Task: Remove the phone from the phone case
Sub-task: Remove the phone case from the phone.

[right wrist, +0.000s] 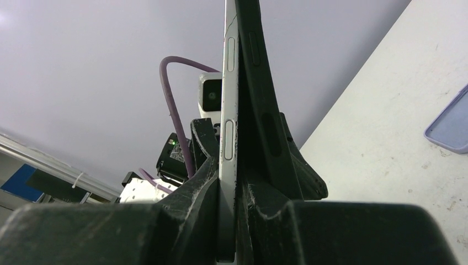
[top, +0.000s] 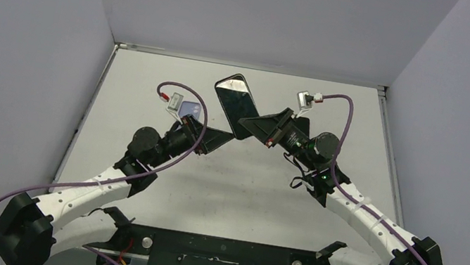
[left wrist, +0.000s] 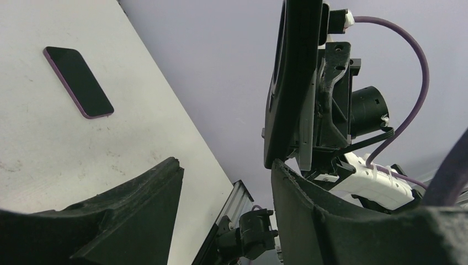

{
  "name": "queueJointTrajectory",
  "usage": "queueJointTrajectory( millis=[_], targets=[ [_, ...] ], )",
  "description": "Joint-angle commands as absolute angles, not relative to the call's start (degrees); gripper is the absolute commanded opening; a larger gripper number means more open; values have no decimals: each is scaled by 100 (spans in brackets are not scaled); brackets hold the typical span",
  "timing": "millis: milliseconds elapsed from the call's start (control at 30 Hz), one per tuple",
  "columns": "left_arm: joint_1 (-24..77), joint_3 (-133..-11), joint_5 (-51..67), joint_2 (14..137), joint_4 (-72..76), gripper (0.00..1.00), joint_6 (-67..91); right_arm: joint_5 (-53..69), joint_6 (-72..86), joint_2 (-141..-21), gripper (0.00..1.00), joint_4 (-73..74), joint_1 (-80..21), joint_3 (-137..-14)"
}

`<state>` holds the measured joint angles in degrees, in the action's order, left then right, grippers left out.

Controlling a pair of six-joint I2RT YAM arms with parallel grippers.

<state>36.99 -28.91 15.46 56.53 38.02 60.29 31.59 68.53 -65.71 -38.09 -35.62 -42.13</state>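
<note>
My right claw pinches phone and case together off the table, my left claw spread just under the case (touching it, I think), so prying may wrench both loose.

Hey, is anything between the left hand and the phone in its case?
Nothing visible. The open left hand sits right beside the phone, which the right hand clamps up off the table.
</note>
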Motion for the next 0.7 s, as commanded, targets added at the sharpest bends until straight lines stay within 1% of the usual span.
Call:
queueJointTrajectory(
  millis=[0,300,600,667],
  targets=[
    [3786,-3171,1729,5754,4353,57,5904,3138,6901,-6366,0,-4579,-3601,-4303],
    [3823,-3150,1836,5726,4598,62,5854,3142,6899,-6404,0,-4586,-3596,-4278],
    [3831,-3195,1703,5808,4520,62,5876,3218,6895,-6398,0,-4565,-3611,-4298],
    [3827,-3236,1606,5844,4446,60,5871,3270,6887,-6415,0,-4545,-3619,-4314]
  ],
)
